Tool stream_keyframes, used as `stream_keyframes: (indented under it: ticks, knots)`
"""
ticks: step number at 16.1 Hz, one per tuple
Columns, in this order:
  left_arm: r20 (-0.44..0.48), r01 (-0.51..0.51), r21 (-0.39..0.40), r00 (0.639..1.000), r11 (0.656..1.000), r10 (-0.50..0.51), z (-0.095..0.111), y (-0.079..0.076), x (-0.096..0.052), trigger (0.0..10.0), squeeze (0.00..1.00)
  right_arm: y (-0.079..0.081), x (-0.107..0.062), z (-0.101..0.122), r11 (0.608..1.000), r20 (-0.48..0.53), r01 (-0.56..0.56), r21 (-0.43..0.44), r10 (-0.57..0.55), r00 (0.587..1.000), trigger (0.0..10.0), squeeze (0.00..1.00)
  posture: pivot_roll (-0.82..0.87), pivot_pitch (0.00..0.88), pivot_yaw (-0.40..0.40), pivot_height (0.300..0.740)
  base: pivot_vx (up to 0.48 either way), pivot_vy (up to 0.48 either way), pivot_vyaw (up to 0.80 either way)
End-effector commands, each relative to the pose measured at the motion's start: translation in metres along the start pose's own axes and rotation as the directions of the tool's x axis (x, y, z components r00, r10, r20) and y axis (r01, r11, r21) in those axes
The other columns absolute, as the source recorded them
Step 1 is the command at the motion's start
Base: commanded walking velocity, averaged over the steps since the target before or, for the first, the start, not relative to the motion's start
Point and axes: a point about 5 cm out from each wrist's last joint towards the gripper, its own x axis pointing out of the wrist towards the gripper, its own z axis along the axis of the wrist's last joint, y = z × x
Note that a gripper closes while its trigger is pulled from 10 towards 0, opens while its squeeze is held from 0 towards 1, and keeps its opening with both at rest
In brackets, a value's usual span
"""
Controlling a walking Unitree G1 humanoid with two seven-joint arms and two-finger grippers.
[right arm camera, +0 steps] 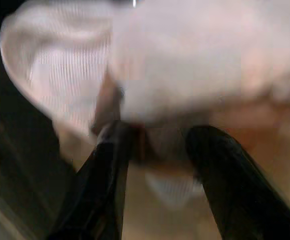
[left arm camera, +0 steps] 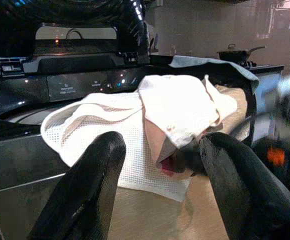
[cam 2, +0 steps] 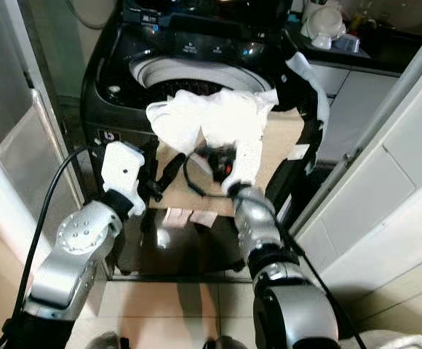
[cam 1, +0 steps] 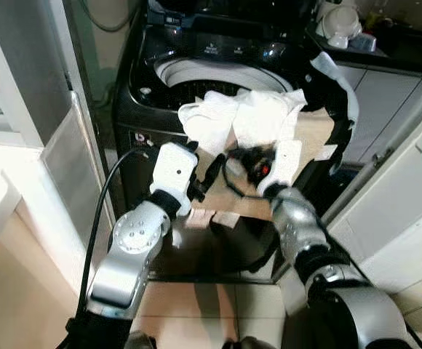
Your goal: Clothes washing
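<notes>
Left eye view looks down on a black top-loading washing machine (cam 1: 196, 80) with its round drum opening (cam 1: 218, 76) showing pale at the top and a dark control panel (cam 1: 225, 49) behind it. A flat tan board lies level in front of the machine's drum opening, and a bundle of white clothes (cam 1: 247, 120), part of it white mesh, rests on top of that board at the front rim of the drum opening. The left gripper (left arm camera: 157, 165) is raised in front of the machine, just short of the bundle; in the left wrist view its two black fingers (left arm camera: 92, 185) stand wide apart with the white mesh cloth between and beyond them, and they do not appear to touch it. The right gripper (right arm camera: 152, 145) reaches in from the other side and sits right up against the lower edge of the white clothes; in the blurred right wrist view its fingers (right arm camera: 110, 165) are spread with cloth directly ahead, and whether any cloth is pinched cannot be told. A grey-edged black lid or cover (cam 1: 338, 83) curves up beside the machine on the robot's right. A black cable (cam 1: 98, 211) runs down along the left arm. White cabinet panels (cam 1: 400, 189) stand to the right, and a countertop (cam 1: 375, 40) with white dishes sits behind.
</notes>
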Motion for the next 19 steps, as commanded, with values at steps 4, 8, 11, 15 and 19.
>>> stream_keyframes:
  ticks: [4,8,11,15,19]
  knots:
    - [0.016,0.022,0.005,1.000,1.000,-0.022,0.004,-0.005,0.002,10.0,0.00,0.013,0.013,0.001,0.989,-0.122,-0.043,-0.140,0.025,0.992,10.0,0.00,0.09,0.000,-0.109,0.724,0.000,0.000,0.00]
    - [0.013,0.008,0.008,1.000,1.000,-0.008,0.004,-0.005,-0.001,10.0,0.00,0.013,0.024,0.014,0.967,-0.154,-0.014,-0.255,-0.027,0.988,10.0,0.00,0.13,0.000,-0.132,0.724,0.000,0.000,0.00]
    - [0.010,-0.002,0.009,1.000,1.000,0.001,0.004,-0.005,-0.003,10.0,0.00,0.001,0.029,0.030,0.922,-0.135,0.054,-0.384,-0.113,0.984,10.0,0.00,0.14,0.000,-0.139,0.724,0.000,0.000,0.00]
    - [0.008,-0.003,0.005,1.000,1.000,0.003,0.004,-0.005,-0.002,10.0,0.00,-0.004,0.043,0.081,0.844,0.011,0.137,-0.519,-0.153,0.988,10.0,0.00,0.13,0.000,-0.139,0.724,0.000,0.000,0.00]
    - [0.011,0.014,-0.004,1.000,1.000,-0.014,0.003,-0.008,0.002,10.0,0.00,-0.005,0.054,0.169,0.678,0.280,0.326,-0.658,-0.181,0.943,10.0,0.00,0.10,0.000,-0.129,0.724,0.000,0.000,0.00]
